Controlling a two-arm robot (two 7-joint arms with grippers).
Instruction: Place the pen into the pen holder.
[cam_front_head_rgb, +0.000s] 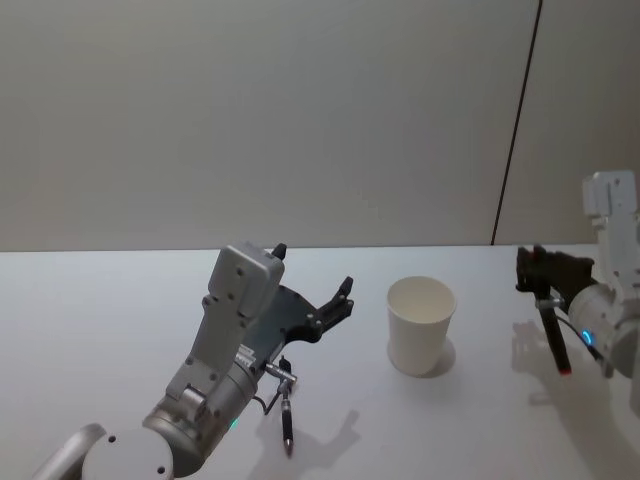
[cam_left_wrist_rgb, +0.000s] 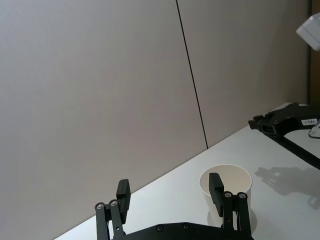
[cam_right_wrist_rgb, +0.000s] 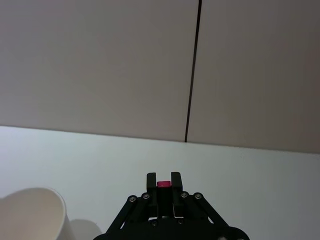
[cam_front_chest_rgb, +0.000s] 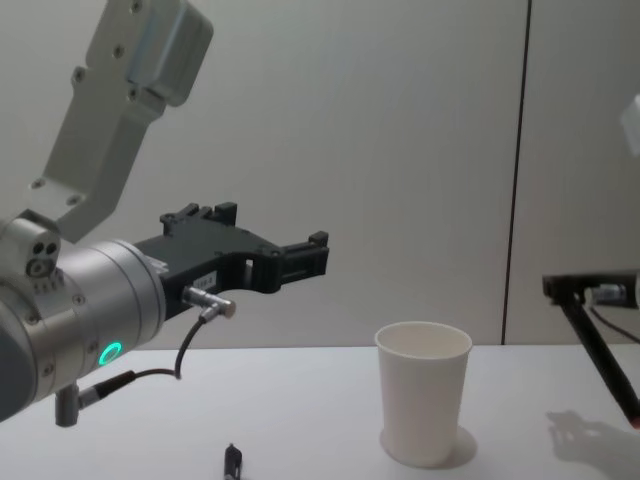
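Right gripper's (cam_right_wrist_rgb: 163, 179) fingers (cam_right_wrist_rgb: 151, 182) around slim pen (cam_front_head_rgb: 553, 338)

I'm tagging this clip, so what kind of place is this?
Likely a robotics lab bench: bare white table, blank panelled wall, a paper cup between the open left hand and the right hand holding a pen.

Two pens are there: a lying pen (cam_front_head_rgb: 287, 420) near left and a held pen (cam_front_head_rgb: 553, 335) far right. One white paper cup (cam_front_head_rgb: 420, 325). Two grippers: left gripper (cam_front_head_rgb: 313, 268), right gripper (cam_right_wrist_rgb: 163, 178).
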